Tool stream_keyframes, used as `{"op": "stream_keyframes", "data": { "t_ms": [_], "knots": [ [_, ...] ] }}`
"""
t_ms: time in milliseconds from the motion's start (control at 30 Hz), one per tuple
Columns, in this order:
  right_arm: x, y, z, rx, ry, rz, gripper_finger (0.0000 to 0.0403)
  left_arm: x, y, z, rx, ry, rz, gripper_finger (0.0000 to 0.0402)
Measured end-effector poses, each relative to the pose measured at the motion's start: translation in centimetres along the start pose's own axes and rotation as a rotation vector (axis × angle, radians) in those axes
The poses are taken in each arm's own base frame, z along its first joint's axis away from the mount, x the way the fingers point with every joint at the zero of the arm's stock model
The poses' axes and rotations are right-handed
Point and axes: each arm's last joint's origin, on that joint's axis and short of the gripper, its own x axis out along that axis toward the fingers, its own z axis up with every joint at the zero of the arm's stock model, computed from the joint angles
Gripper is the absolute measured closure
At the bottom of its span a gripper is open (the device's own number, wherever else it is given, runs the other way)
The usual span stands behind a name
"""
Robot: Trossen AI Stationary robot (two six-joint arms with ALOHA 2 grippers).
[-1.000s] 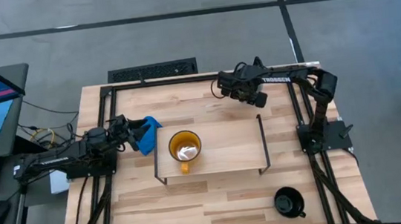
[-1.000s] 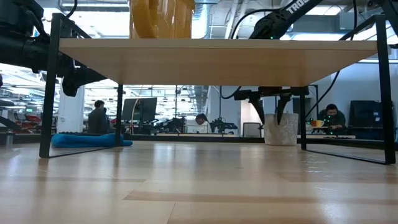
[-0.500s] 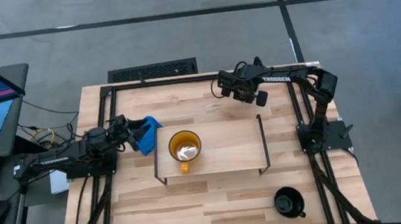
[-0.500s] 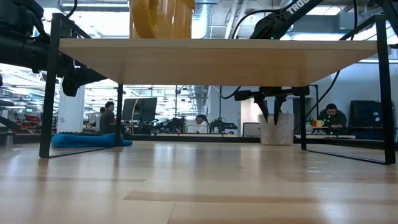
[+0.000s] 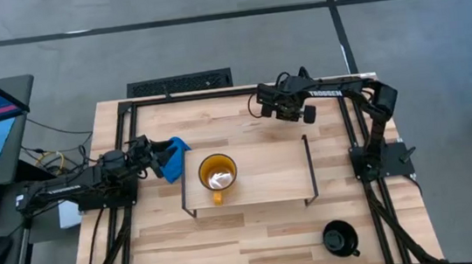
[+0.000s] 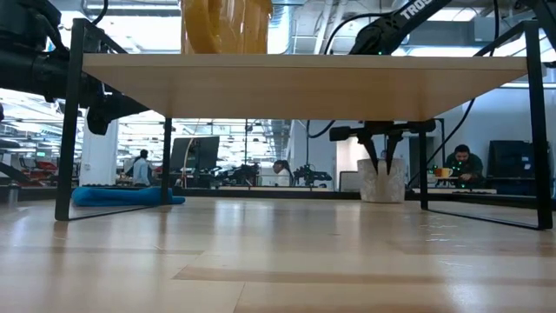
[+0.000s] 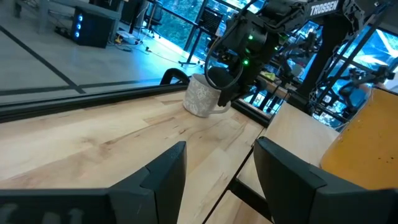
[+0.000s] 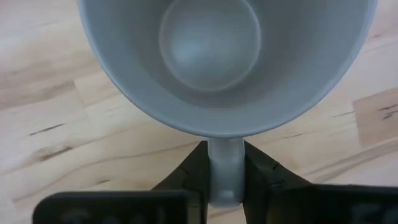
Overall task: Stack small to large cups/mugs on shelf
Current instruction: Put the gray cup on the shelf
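The tabletop and shelf are showing light, matt wood grain, while the pale mug is presenting a smooth, faintly speckled matt surface.

Yellow mug blocks the shelf's left half; right half open

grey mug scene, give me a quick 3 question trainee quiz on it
1. True or false: the right claw has its fingers on either side of the grey mug's handle.
2. Which mug stands on the shelf? A black B yellow C grey
3. Fill in: the black mug stands on the ___.

Key: 1 true. 2 B, the yellow mug. 3 tabletop.
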Motion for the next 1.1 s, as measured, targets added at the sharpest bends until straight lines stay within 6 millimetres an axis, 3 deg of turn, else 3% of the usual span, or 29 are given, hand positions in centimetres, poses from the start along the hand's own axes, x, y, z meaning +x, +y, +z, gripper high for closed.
{"op": "stream_keyframes", "data": {
  "t_ms": [233, 433, 667, 967, 1100],
  "knots": [
    [-0.01, 0.01, -0.03, -0.03, -0.001, 0.001, 0.0332, 0.0, 0.0, -0.01, 0.0, 0.0, 0.0, 0.0223],
    [-0.03, 0.08, -0.26, -0.065, -0.001, 0.003, 0.03, 0.0, 0.0, -0.01, 0.0, 0.0, 0.0, 0.0223],
    [-0.07, 0.1, -0.43, -0.072, -0.003, 0.001, 0.0334, 0.0, 0.0, -0.01, 0.0, 0.0, 0.0, 0.0223],
    [-0.08, 0.17, -0.44, -0.062, -0.003, 0.009, 0.0308, 0.0, 0.0, -0.01, 0.0, 0.0, 0.0, 0.0223],
    [-0.08, 0.18, -0.44, -0.063, -0.004, 0.009, 0.0319, 0.0, 0.0, -0.01, 0.0, 0.0, 0.0, 0.0223]
  ]
}}
